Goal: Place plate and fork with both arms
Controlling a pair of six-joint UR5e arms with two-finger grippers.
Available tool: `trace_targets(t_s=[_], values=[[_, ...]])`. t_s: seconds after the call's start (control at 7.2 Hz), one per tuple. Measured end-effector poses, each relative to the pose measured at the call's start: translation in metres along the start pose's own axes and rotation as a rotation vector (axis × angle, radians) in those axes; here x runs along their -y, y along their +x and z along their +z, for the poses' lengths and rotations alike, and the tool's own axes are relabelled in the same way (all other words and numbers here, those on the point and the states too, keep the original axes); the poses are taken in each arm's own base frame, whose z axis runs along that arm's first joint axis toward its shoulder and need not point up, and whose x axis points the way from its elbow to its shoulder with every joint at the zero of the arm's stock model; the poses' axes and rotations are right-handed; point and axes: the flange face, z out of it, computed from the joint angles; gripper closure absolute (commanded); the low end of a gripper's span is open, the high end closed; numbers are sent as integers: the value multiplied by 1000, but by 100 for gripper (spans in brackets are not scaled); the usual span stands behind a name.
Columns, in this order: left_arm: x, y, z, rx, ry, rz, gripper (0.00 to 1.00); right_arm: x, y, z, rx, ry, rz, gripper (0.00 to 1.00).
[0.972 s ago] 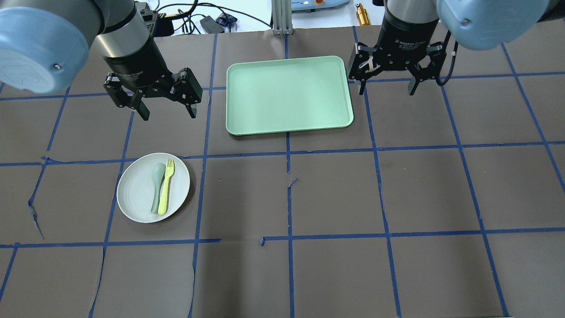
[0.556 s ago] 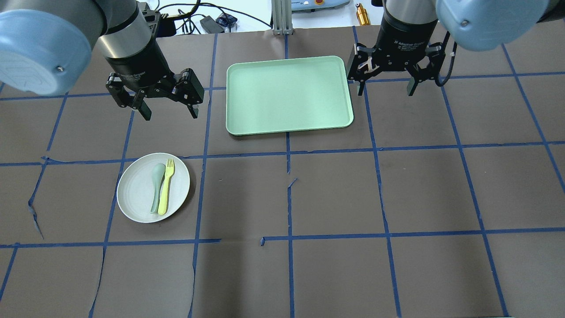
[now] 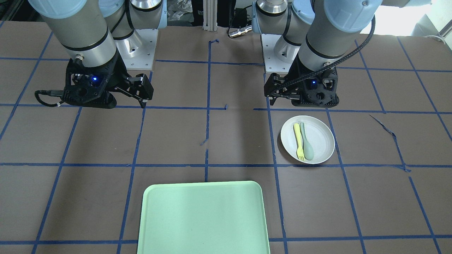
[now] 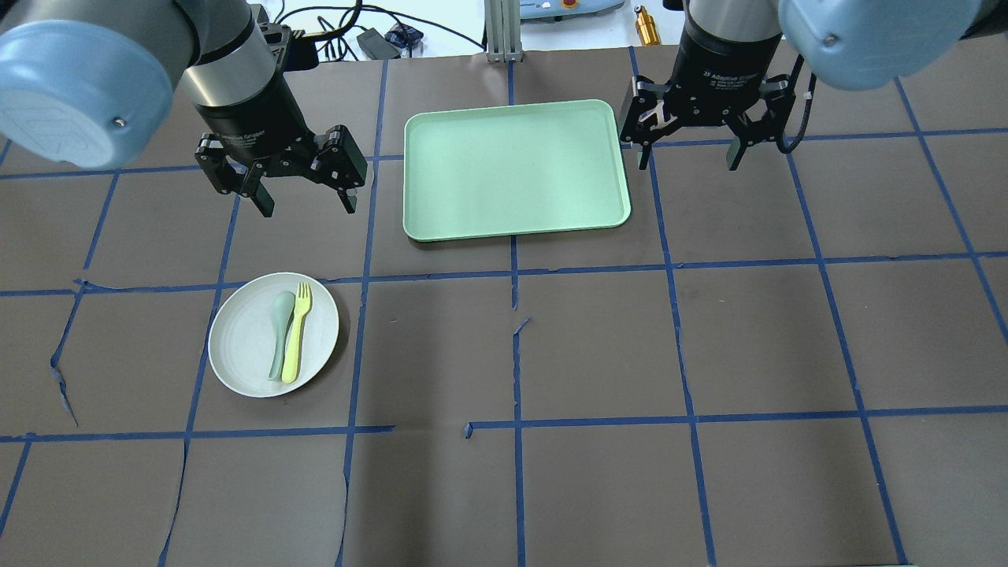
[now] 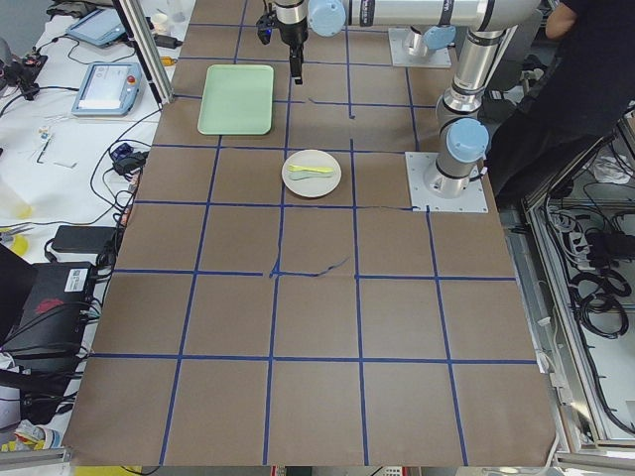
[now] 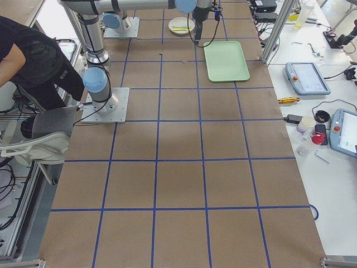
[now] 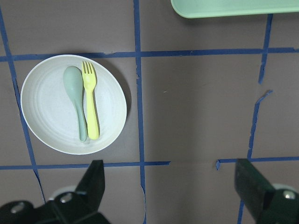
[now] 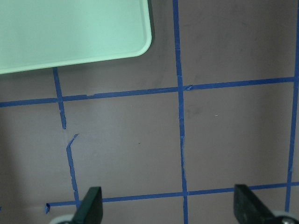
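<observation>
The white plate point(image 4: 240, 340) lies on the brown table at the front left, with the yellow fork point(image 4: 297, 332) on it beside a pale grey-green spoon point(image 4: 279, 324). My left gripper point(image 4: 305, 206) is open and empty, hovering above the table beyond the plate. In the left wrist view the plate point(image 7: 46, 109), fork point(image 7: 90, 105) and spoon point(image 7: 76, 95) lie ahead of the open left gripper point(image 7: 170, 179). My right gripper point(image 4: 690, 162) is open and empty, just right of the mint-green tray point(image 4: 516, 169). The front-facing view shows the plate point(image 3: 322, 138) and fork point(image 3: 298, 141).
The tray point(image 3: 203, 218) lies empty at the table's far centre between the grippers; its corner shows in the right wrist view point(image 8: 70, 32). Blue tape lines grid the brown cover. An aluminium post point(image 4: 500, 31), cables and a brass cylinder point(image 4: 647, 27) stand beyond the far edge.
My left gripper has barely moved, still open. My right gripper has barely moved. The plate, fork and spoon have not moved.
</observation>
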Motion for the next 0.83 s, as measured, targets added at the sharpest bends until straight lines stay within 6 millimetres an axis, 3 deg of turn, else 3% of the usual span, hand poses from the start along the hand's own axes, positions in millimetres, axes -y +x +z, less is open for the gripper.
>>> trace_targets(t_s=[0.56,0.69,0.83], values=[[4,-5,4,-2,12,-17,0,1,0,2,0,-3,-1,0],[6,-15,4,-2,13,-33,0,1,0,2,0,-3,0,0],[13,-41,5,-9,15,-63,0,1,0,3,0,-4,0,0]])
